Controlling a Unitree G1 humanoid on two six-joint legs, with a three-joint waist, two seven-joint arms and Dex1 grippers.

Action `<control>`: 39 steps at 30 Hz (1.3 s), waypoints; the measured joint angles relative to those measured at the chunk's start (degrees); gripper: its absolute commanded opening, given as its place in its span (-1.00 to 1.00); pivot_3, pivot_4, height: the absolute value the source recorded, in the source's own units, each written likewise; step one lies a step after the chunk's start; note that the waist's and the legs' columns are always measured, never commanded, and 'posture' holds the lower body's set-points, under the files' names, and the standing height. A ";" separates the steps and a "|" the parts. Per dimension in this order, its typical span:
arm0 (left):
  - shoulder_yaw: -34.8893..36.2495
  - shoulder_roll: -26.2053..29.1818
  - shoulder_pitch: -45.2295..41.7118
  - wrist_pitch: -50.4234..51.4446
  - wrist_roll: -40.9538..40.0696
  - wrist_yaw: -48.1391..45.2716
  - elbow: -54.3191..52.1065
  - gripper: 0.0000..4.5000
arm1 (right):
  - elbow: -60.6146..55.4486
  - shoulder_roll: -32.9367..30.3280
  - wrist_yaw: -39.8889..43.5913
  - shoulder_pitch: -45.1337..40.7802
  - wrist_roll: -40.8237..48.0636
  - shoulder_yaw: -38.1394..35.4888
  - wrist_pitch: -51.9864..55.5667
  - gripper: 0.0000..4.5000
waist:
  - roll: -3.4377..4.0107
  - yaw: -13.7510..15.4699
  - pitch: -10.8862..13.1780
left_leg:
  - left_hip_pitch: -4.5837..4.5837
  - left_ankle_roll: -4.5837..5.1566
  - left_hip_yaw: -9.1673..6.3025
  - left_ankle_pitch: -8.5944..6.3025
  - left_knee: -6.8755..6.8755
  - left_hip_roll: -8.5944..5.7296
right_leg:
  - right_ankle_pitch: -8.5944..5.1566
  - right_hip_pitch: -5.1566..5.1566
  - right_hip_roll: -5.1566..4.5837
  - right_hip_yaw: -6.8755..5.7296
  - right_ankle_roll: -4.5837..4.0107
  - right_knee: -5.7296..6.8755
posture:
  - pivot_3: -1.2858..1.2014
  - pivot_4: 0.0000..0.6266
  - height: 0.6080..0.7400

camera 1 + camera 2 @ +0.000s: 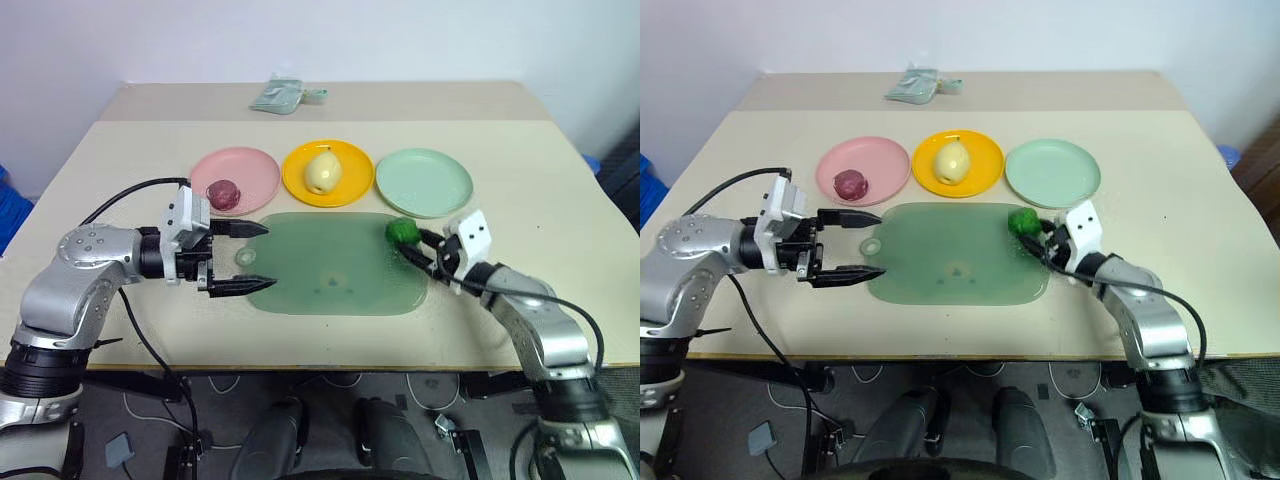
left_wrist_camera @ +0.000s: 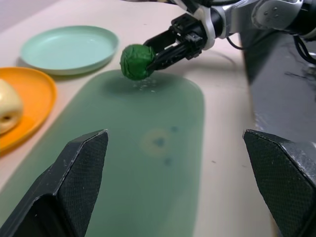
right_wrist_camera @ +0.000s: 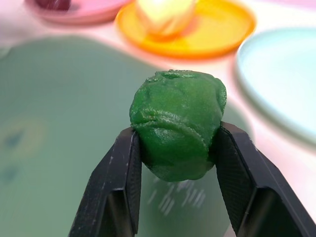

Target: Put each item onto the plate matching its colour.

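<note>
The worktop is a wide, pale beige surface, and a thin seam crosses it near the far edge, so it looks like two boards joined together. Behind it stands a plain white wall with soft, even light on it, and a small folded pale green cloth lies on the far part of the worktop. Under the near edge there is a dark grey floor with some loose cables, and something blue shows at the left side of the room.
</note>
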 measured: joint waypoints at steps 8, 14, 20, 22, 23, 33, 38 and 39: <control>-1.18 -8.14 0.06 -3.42 5.44 10.80 0.77 1.00 | 47.71 2.73 -3.32 -31.49 -8.26 -0.50 -19.63 -0.31 | -0.01 -1.46 0.01 | 0.01 -0.30 0.04 0.18 -0.14 -0.02 | 0.10 -0.04 0.00 -0.03 0.12 -0.04 | 0.03 -0.52 1.00; -2.00 -11.61 0.69 -3.91 7.84 17.63 0.01 1.00 | 70.86 3.99 -5.85 -39.54 -13.31 -0.39 -29.26 0.73 | 0.01 -2.19 0.02 | -0.05 -0.32 0.08 0.19 -0.19 -0.03 | 0.10 -0.12 -0.01 0.02 0.13 -0.04 | 0.03 -0.52 1.00; -1.92 -11.58 2.34 -3.48 7.69 20.42 -2.45 1.00 | 73.99 3.55 -5.33 -40.40 -14.28 -1.02 -33.14 0.99 | 0.02 -2.86 0.02 | -0.04 -0.32 0.08 0.19 -0.19 -0.02 | 0.10 -0.17 0.01 0.04 0.13 0.05 | 0.03 -0.52 1.00; -1.67 -11.58 2.59 -3.03 7.56 21.25 -2.90 1.00 | 72.10 3.30 -3.37 -39.69 -13.79 -2.15 -34.07 0.99 | 0.02 -2.86 0.02 | -0.04 -0.32 0.08 0.19 -0.19 -0.03 | 0.10 -0.17 0.01 0.05 0.13 0.05 | 0.03 -0.52 1.00; -1.63 -11.62 2.76 -2.68 7.48 21.52 -3.08 1.00 | 70.14 3.05 -2.36 -38.70 -13.27 -2.63 -34.35 0.99 | 0.02 -2.86 0.02 | -0.04 -0.31 0.08 0.18 -0.19 -0.02 | 0.10 -0.17 0.01 0.05 0.13 0.04 | 0.03 -0.52 1.00; -0.44 -14.36 1.65 -7.70 7.73 22.57 0.96 1.00 | 9.44 0.04 3.27 -4.29 -1.46 -5.02 -14.11 0.99 | 0.06 -2.09 0.02 | -0.08 -0.01 0.01 0.01 -0.09 -0.05 | 0.10 -0.18 -0.02 0.03 0.14 0.13 | 0.03 -0.52 1.00; -0.84 -14.47 2.82 -10.76 8.97 21.19 2.70 1.00 | -11.44 -3.59 2.23 9.20 3.42 -8.04 -3.79 0.99 | 0.07 -2.17 0.00 | -0.05 -0.01 0.02 0.00 -0.12 -0.02 | 0.09 -0.16 -0.01 0.04 0.13 0.09 | 0.03 -0.52 1.00; -0.84 -14.35 3.57 -11.02 8.97 21.12 2.70 1.00 | -14.21 -3.76 2.06 11.49 4.45 -8.71 -2.19 0.99 | 0.07 -2.19 0.00 | -0.05 0.00 0.02 -0.01 -0.12 -0.02 | 0.09 -0.14 -0.02 0.05 0.13 0.08 | 0.03 -0.52 1.00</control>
